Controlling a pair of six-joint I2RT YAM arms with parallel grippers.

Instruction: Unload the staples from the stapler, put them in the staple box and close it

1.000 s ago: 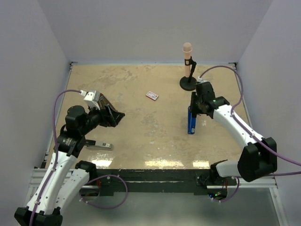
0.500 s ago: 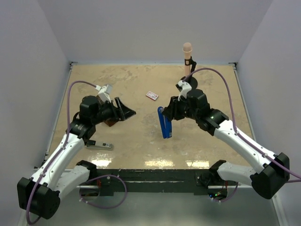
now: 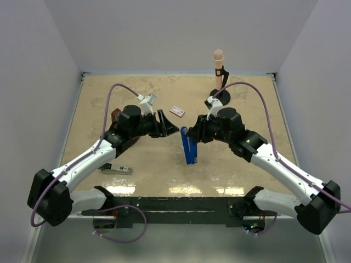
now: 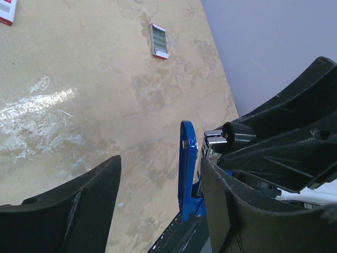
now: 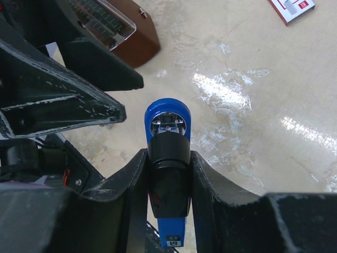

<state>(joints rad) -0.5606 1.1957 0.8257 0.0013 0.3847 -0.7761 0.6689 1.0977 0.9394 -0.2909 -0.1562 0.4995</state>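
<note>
The stapler [image 3: 188, 148] is blue and black and hangs tilted above the middle of the table. My right gripper [image 3: 193, 134] is shut on its black body [image 5: 168, 174], with the blue nose [image 5: 167, 113] sticking out past the fingertips. My left gripper [image 3: 173, 127] has reached in from the left and stands open. In the left wrist view the stapler's blue arm [image 4: 188, 158] rises between the left gripper's [image 4: 159, 161] jaws, close to the right-hand finger [image 4: 216, 195] and well clear of the other. The staples are hidden; no strip shows.
A small red-and-white box [image 3: 176, 111] lies just beyond the grippers. A brown case [image 3: 117, 116] sits under the left arm, and a small dark-and-silver item [image 3: 115, 169] lies near the front left. A microphone stand [image 3: 219, 96] rises at the back right.
My right arm has carried the stapler left to the middle and tilted it. The left arm has swung right to meet it, its jaws narrowing somewhat around the blue arm.
</note>
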